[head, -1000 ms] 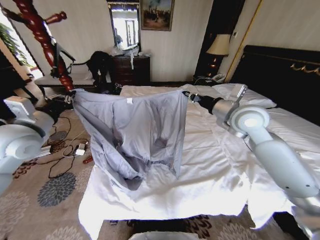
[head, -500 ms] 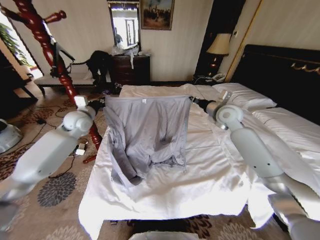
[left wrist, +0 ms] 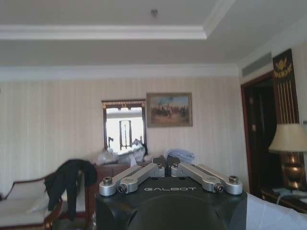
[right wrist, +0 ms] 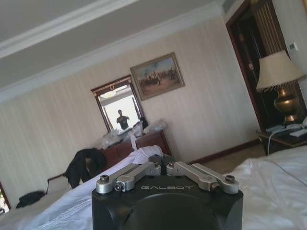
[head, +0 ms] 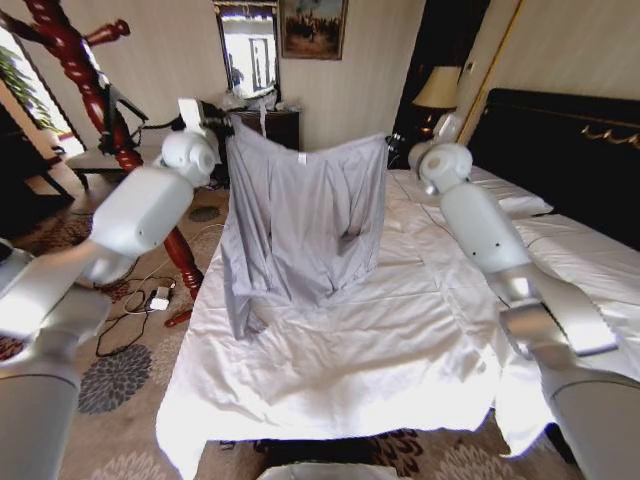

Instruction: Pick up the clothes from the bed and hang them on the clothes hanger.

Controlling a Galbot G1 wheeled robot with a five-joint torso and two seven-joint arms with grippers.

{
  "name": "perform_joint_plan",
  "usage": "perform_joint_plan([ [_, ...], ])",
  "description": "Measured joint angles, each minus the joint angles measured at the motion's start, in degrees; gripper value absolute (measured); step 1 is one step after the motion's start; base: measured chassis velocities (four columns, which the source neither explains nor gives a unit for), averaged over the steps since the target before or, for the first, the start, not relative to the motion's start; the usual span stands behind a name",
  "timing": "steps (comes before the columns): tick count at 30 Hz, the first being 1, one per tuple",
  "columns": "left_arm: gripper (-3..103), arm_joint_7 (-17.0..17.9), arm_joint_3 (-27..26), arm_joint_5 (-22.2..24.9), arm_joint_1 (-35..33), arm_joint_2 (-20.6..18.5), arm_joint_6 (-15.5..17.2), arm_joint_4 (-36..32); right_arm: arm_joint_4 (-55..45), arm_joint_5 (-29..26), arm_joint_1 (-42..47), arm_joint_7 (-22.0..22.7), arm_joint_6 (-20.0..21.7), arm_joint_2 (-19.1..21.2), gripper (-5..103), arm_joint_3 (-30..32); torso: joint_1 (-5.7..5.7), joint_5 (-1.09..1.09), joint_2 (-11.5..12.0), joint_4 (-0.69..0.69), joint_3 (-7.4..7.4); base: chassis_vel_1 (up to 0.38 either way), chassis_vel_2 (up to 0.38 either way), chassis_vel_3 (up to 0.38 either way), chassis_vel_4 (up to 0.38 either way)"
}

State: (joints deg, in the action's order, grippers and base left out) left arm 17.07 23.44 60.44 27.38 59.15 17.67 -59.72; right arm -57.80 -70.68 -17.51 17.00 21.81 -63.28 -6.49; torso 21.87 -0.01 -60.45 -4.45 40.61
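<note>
- Shirt [head: 300, 225] held up in the air betw. both arms, spread flat like a sheet, over far-left part of the bed [head: 400, 340]. Lower hem and one sleeve trail down to the duvet at the near-left side.
- Left gripper [head: 228, 122] at shirt's upper left corner; left wrist view shows jaws closed to a narrow pinch w/ a bunched bit of pale fabric [left wrist: 178, 154] at the tips.
- Right gripper [head: 392, 148] at upper right corner; right wrist view, same: jaws drawn together on a wad of cloth [right wrist: 144, 154].
- Why held so, my read: pulling top edge taut by both shoulders opens the garment out so collar/shoulder line is findable for hanging. Top edge sags a little in the middle, so not fully taut.
- Hanger: can't pick it out for certain. Red-brown wooden coat stand [head: 100, 110] rises far left, beside left arm.
- Bed: white duvet, rumpled, hangs over near edge; pillows far right by dark headboard [head: 560, 140].
- Room: patterned carpet w/ cables on floor left, dark dresser w/ mirror and painting on far wall, lamp [head: 437, 92] far right, dark clothes heaped on a chair far left.
</note>
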Motion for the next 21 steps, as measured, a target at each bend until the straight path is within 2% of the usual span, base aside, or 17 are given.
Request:
perform_joint_plan([
  [4, 0, 0.87, 0.66, 0.04, 2.12, -1.32, 0.68, -1.39, -0.19, -0.21, -2.26, -0.14, -0.19, 0.98, 1, -1.54, 0.0, -0.02, 0.0, 0.01, 0.0, 0.0, 0.0, 0.0, 0.0],
  [7, 0, 2.31, 0.69, 0.41, 1.1, -4.6, 1.92, -6.75, -7.02, -2.29, -0.21, 1.19, 0.29, 4.88, 1, -2.12, 0.01, -0.01, -0.01, -0.03, 0.0, 0.0, 0.0, 0.0, 0.0],
  [8, 0, 3.45, 0.26, 1.2, -0.88, -7.39, 3.13, -12.44, -13.47, -4.4, 2.35, 2.9, 0.98, 7.63, 1, -1.8, 0.0, 0.05, 0.0, -0.06, 0.01, 0.0, 0.0, 0.0, 0.0],
  [9, 0, 3.45, 0.26, 1.2, -0.88, -7.39, 3.13, -12.44, -13.47, -4.4, 2.35, 2.9, 0.98, 7.63, 1, -1.8, 0.0, 0.05, 0.0, -0.06, 0.01, 0.0, 0.0, 0.0, 0.0],
  [11, 0, 5.28, -1.38, 3.0, -5.07, -13.86, 5.24, -23.5, -23.32, -8.61, 7.09, 6.14, 2.02, 11.34, 1, 0.32, 0.0, 0.01, -0.01, -0.08, 0.0, 0.0, 0.0, 0.0, 0.0],
  [13, 0, 6.48, -3.84, 5.02, -9.33, -19.99, 7.46, -32.78, -32.14, -12.94, 11.41, 8.98, 2.91, 14.94, 1, 2.29, 0.0, 0.0, 0.0, 0.02, 0.01, 0.0, 0.0, 0.0, 0.0],
  [14, 0, 6.48, -3.84, 5.02, -9.33, -19.99, 7.46, -32.78, -32.14, -12.94, 11.41, 8.98, 2.91, 14.94, 1, 2.29, 0.0, 0.0, 0.0, 0.02, 0.01, 0.0, 0.0, 0.0, 0.0],
  [15, 0, 6.79, -6.39, 6.34, -12.33, -24.24, 8.68, -39.63, -38.21, -15.91, 14.19, 10.6, 3.34, 17.64, 1, 3.89, 0.0, -0.06, 0.0, 0.04, 0.0, 0.0, 0.0, 0.0, 0.0],
  [17, 0, 7.05, -12.03, 7.68, -17.01, -29.92, 9.32, -47.6, -46.51, -20.85, 17.91, 13.06, 3.69, 22.34, 1, 6.74, -0.01, -0.05, -0.01, 0.05, -0.01, 0.0, 0.0, 0.0, 0.0],
  [18, 0, 7.23, -15.4, 8.76, -19.27, -32.27, 9.65, -50.76, -49.85, -22.74, 19.55, 14.11, 3.88, 24.41, 1, 8.65, -0.03, -0.04, -0.01, 0.03, -0.02, 0.0, 0.0, 0.0, 0.0],
  [19, 0, 7.23, -15.4, 8.76, -19.27, -32.27, 9.65, -50.76, -49.85, -22.74, 19.55, 14.11, 3.88, 24.41, 1, 8.65, -0.03, -0.04, -0.01, 0.03, -0.02, 0.0, 0.0, 0.0, 0.0],
  [20, 0, 7.36, -20.2, 10.47, -22.77, -36.04, 10.03, -55.0, -54.41, -26.19, 21.68, 15.66, 4.46, 27.15, 1, 12.18, -0.04, 0.03, -0.02, -0.02, -0.03, 0.0, 0.0, 0.0, 0.0],
  [21, 0, 7.38, -22.84, 11.65, -24.82, -38.39, 10.1, -57.44, -57.89, -29.27, 23.23, 17.45, 4.89, 29.22, 1, 15.17, -0.04, 0.04, -0.03, -0.04, -0.03, 0.0, 0.0, 0.0, 0.0],
])
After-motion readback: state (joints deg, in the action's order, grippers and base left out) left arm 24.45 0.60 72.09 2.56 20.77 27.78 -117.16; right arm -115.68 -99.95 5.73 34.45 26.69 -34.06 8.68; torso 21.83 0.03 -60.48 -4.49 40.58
